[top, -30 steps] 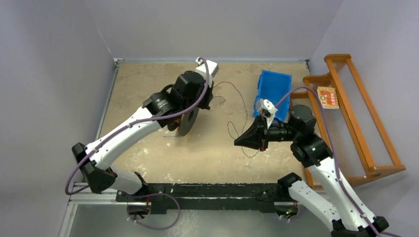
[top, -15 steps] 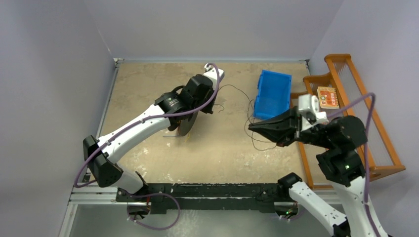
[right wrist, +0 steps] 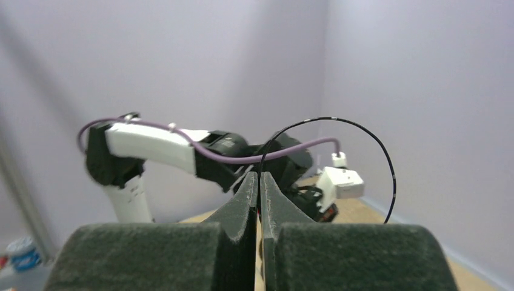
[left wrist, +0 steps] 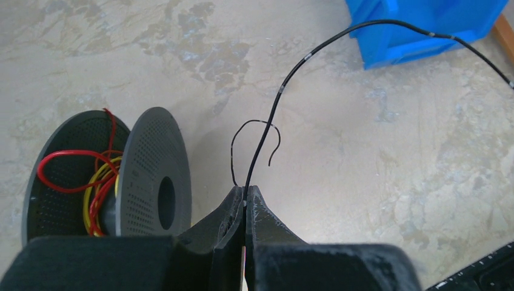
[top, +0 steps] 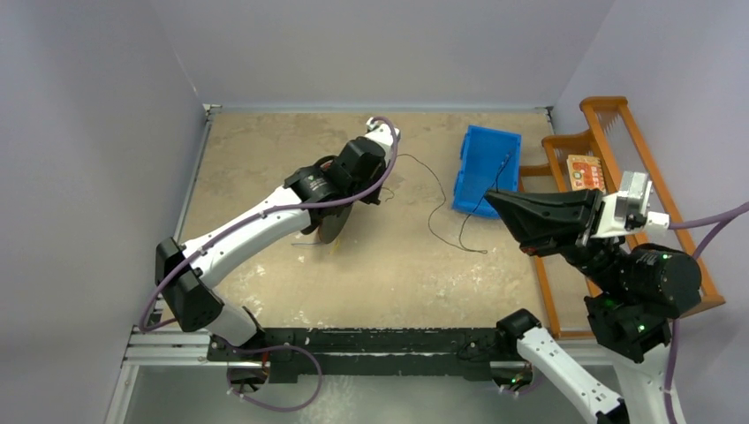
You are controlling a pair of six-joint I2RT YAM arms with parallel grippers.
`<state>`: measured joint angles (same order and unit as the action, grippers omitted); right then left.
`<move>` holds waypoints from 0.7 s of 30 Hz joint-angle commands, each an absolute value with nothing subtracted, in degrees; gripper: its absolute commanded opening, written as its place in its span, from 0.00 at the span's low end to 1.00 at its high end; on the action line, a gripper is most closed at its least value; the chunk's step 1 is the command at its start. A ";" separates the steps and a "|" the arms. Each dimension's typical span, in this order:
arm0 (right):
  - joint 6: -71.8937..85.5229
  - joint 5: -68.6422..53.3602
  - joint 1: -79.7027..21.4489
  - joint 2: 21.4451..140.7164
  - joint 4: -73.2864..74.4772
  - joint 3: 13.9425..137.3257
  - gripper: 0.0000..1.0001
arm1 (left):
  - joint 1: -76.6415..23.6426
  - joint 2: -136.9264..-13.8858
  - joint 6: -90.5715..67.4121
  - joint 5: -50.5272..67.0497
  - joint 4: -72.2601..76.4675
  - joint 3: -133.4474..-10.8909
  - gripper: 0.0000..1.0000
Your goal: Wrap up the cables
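A thin black cable (top: 435, 187) runs from my left gripper (top: 380, 174) across the table, loops near the middle and rises to my right gripper (top: 490, 195). The left gripper (left wrist: 245, 191) is shut on the black cable (left wrist: 285, 85) just right of the black spool (top: 334, 223). The spool (left wrist: 145, 176) stands on edge with red, yellow and orange strands (left wrist: 91, 188) wound loosely on its core. The right gripper (right wrist: 259, 177) is shut on the black cable (right wrist: 363, 128), held high above the table in front of the blue bin.
A blue bin (top: 486, 168) stands at the back right, also in the left wrist view (left wrist: 424, 24). A wooden rack (top: 618, 203) with a small orange box (top: 586, 173) lies beyond the table's right edge. Walls close the far side and both flanks.
My right arm has swung right and upward with the black cable, drawing its loop out toward the blue bin. My left gripper has moved slightly lower beside the spool.
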<state>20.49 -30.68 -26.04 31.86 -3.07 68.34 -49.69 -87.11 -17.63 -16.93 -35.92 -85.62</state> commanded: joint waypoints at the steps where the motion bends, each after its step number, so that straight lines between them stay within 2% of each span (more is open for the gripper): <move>1: 20.15 -14.44 -26.21 30.37 2.68 70.05 0.00 | -50.10 -86.70 -18.63 -24.20 -35.85 -89.43 0.00; 7: 23.77 -5.42 -26.27 28.05 8.83 65.07 0.00 | -50.10 -84.35 -17.42 -26.44 -35.16 -92.62 0.00; 15: 37.93 -4.30 -26.27 21.60 4.84 52.82 0.00 | -50.10 -84.64 -15.13 -25.65 -31.48 -96.24 0.00; 21: 46.53 8.16 -26.28 19.45 13.83 49.70 0.00 | -50.10 -88.38 -13.12 -27.61 -33.65 -103.53 0.00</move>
